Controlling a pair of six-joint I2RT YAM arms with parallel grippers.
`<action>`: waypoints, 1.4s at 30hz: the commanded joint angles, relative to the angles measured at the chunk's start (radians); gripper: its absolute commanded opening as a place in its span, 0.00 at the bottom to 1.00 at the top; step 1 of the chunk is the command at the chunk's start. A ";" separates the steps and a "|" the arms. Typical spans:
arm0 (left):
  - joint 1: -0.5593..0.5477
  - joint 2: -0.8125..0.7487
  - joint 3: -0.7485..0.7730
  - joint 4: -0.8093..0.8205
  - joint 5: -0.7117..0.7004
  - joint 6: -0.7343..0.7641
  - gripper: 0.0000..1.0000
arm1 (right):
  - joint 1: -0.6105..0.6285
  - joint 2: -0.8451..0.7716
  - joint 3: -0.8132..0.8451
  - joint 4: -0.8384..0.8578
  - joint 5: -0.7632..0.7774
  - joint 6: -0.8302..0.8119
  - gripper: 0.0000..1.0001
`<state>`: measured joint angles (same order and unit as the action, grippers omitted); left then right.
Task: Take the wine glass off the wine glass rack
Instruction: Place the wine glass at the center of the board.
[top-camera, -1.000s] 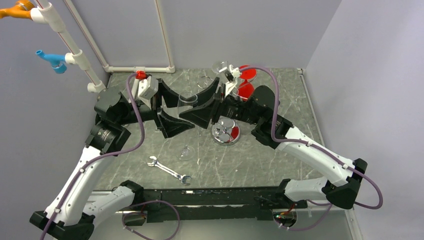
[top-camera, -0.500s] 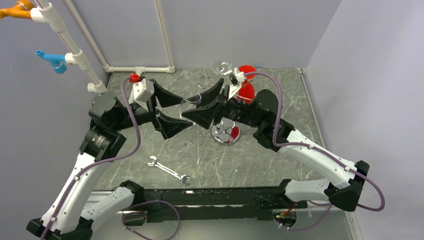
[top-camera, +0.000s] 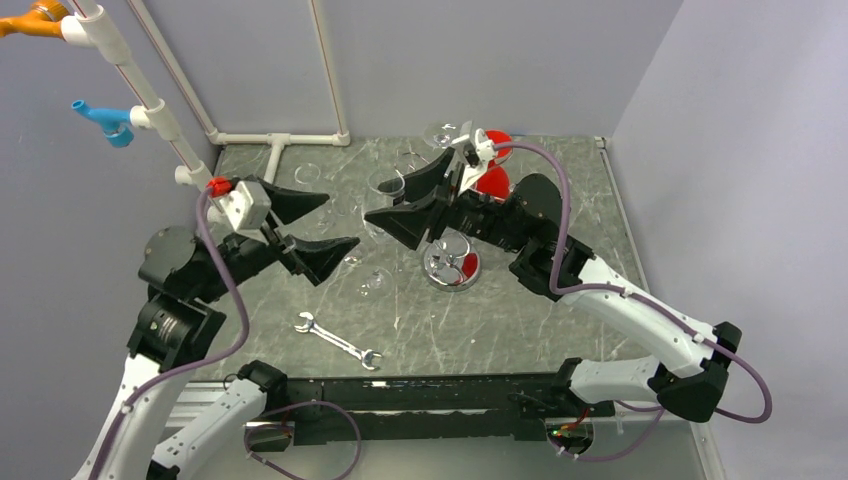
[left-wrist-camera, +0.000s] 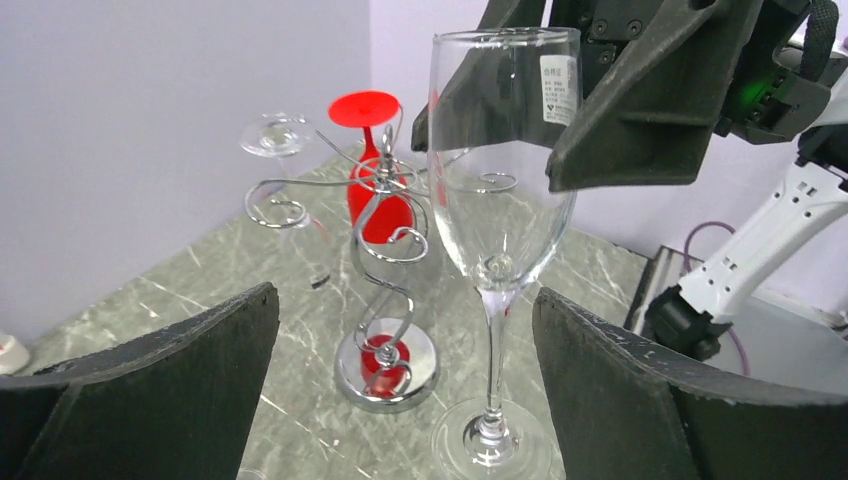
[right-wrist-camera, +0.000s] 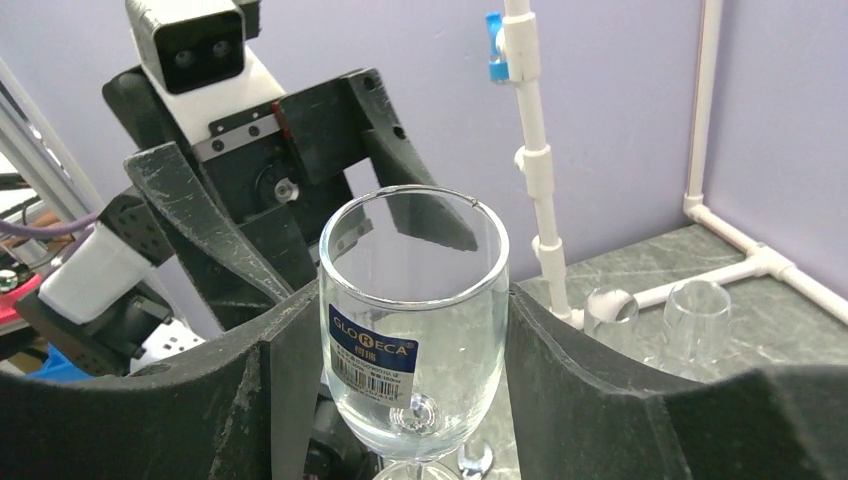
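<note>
The wine glass (right-wrist-camera: 415, 340) is off the wine glass rack (left-wrist-camera: 410, 355) and is upright to the left of it. The right gripper (top-camera: 372, 200) holds it at the bowl, with its two black fingers pressing on both sides of the glass. The foot is well above the table (top-camera: 430, 330). The left gripper (top-camera: 343, 220) is wide open with nothing in it, a little apart from the glass on the other side. I think the danger is in the letting go. If the right fingers open while the foot is not flat on the table, the tall glass may tip and fall. The bowl is smooth and thin, so a weak hold may let it slide, and too strong a hold may crack it. The rack is also just beside the right arm, with a red glass (left-wrist-camera: 375, 205) hanging on it. A careless pull back may catch a wire arm and bring the rack over. The open left fingers could knock the stem too if they swing in.
</note>
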<state>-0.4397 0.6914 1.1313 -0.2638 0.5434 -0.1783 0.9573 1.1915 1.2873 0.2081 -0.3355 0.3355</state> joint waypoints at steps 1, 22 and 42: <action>0.003 -0.047 0.001 -0.002 -0.107 0.033 0.99 | 0.006 0.000 0.095 0.057 0.033 -0.026 0.00; 0.003 -0.213 -0.289 0.019 -0.648 0.166 0.99 | 0.008 0.135 -0.013 0.242 0.013 -0.148 0.00; 0.003 -0.388 -0.441 0.047 -0.906 0.166 0.99 | 0.121 0.283 -0.217 0.582 0.127 -0.381 0.00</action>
<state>-0.4400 0.3222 0.6933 -0.2520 -0.3099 -0.0189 1.0554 1.4624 1.0840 0.5694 -0.2398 0.0326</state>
